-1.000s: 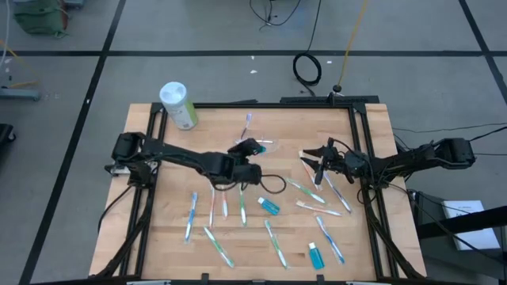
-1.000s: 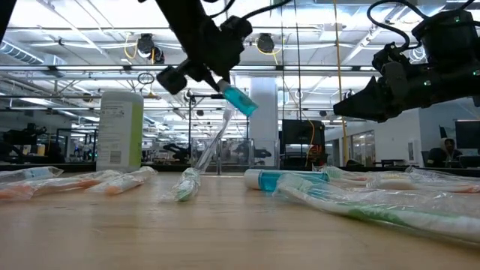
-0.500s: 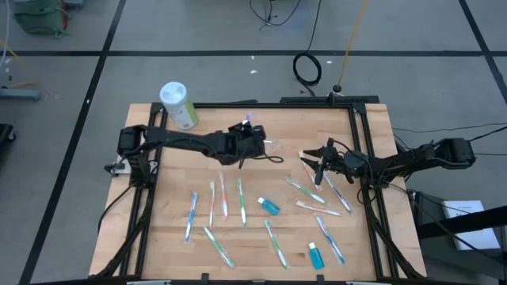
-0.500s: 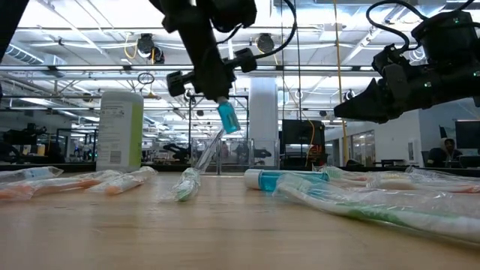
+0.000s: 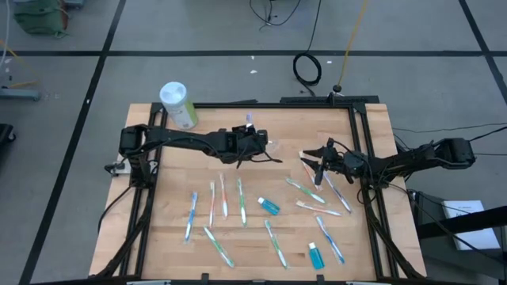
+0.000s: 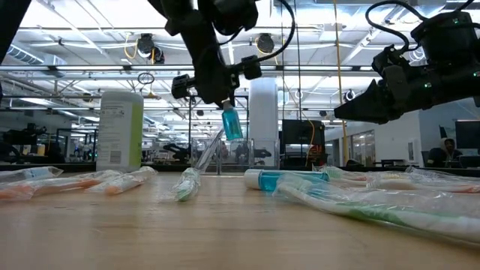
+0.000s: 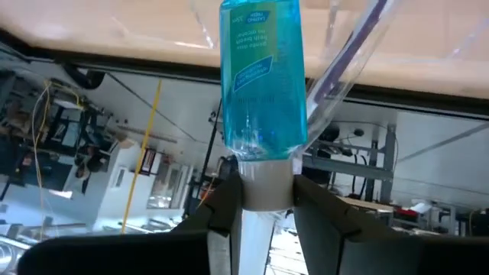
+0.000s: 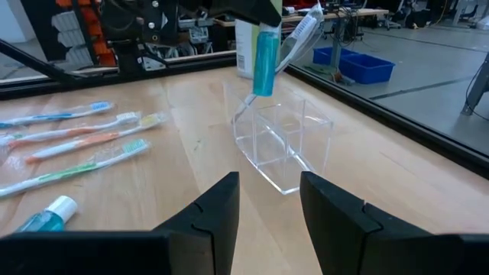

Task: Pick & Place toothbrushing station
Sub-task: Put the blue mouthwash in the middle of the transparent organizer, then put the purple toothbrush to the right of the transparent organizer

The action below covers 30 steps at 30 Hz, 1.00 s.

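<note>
My left gripper (image 5: 250, 142) is shut on a small blue bottle (image 6: 232, 123) with a white cap, over the far middle of the table. The bottle hangs right above the clear toothbrushing station (image 8: 283, 141), which stands on the wood. A toothbrush (image 8: 296, 34) leans in one of the station's compartments. The station is faint in the high view (image 5: 263, 146). My right gripper (image 5: 318, 163) is open and empty to the right, pointing at the station. My left gripper pinches the bottle's white cap (image 7: 264, 187) between its two fingers. The fingers come from above, slanting down. The bottle (image 7: 262, 76) hangs below them, cap up and nearly upright, lifted clear of the table.
A pale-green cylinder with a white lid (image 5: 179, 104) stands at the far left corner. Several wrapped toothbrushes (image 5: 218, 198) and two blue tubes (image 5: 269, 206) (image 5: 315, 255) lie over the near half. More brushes (image 5: 329, 194) lie under my right arm.
My left gripper has carried the blue bottle from the table's middle toward the far edge, to above the station, and come down a little. The bottle has tipped from slanting to nearly upright.
</note>
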Each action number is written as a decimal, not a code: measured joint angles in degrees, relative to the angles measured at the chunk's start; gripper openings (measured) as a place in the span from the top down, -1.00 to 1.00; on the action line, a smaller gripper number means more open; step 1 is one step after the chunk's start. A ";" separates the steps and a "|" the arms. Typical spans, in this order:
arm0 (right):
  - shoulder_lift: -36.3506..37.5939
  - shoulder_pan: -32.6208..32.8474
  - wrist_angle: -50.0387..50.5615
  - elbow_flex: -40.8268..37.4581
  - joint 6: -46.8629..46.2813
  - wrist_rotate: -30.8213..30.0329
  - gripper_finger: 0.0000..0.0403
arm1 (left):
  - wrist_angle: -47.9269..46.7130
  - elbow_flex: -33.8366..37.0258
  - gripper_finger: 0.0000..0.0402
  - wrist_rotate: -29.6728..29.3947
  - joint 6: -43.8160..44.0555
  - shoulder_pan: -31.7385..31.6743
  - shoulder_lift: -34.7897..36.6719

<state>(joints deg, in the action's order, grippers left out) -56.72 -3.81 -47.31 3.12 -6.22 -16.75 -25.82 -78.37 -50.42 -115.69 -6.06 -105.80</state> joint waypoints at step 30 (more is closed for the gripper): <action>0.00 0.00 -0.12 0.00 0.04 0.07 0.36 | 3.44 6.43 0.23 5.80 5.37 -0.28 0.00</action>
<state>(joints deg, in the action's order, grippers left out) -56.71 -3.81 -47.44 3.11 -6.17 -16.69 -22.38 -71.94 -44.61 -110.32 -6.35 -105.80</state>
